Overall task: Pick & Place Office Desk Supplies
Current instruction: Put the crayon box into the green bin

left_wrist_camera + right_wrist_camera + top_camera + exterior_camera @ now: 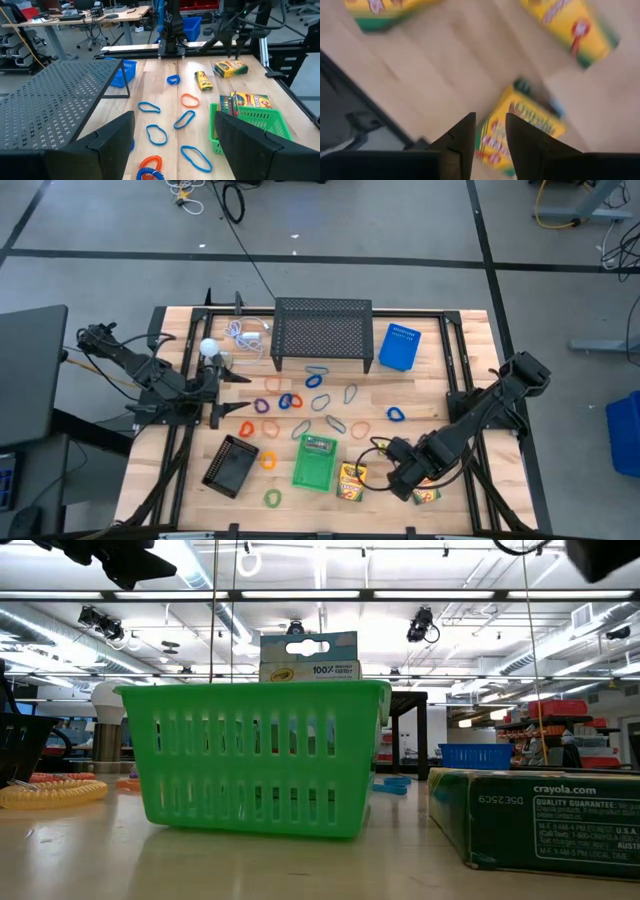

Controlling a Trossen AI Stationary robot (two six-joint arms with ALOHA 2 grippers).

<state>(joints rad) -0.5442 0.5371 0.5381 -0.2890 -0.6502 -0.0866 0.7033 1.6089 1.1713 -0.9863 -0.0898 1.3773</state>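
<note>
Down at the near right corner of the table (460, 360), the right gripper (408, 478) hangs over a crayon box (427, 495) lying flat on the wood. From its own wrist camera the two dark fingers (462, 140) stand only a narrow gap apart, with the end of that yellow box (520, 127) showing between and beyond them; whether the fingers are actually pinching it or merely sitting just above it, I cannot tell. Two more crayon boxes lie close by in that view, one (572, 27) off to one side and another (387, 10) at the frame's edge. On the table a second crayon box (351, 481) sits just beside the green basket (314, 463), which already has a crayon box (308, 657) standing upright in it, poking above the rim. Over on the far left, the left gripper (222, 392) waits near the white ball (208, 348), its jaws spread wide and holding nothing. Coloured loops, blue (397, 415) and orange (246, 428) among them, lie scattered across the middle of the table between the black mesh shelf (322, 330) and the basket, and a black tray (231, 465) sits to the basket's left.
</note>
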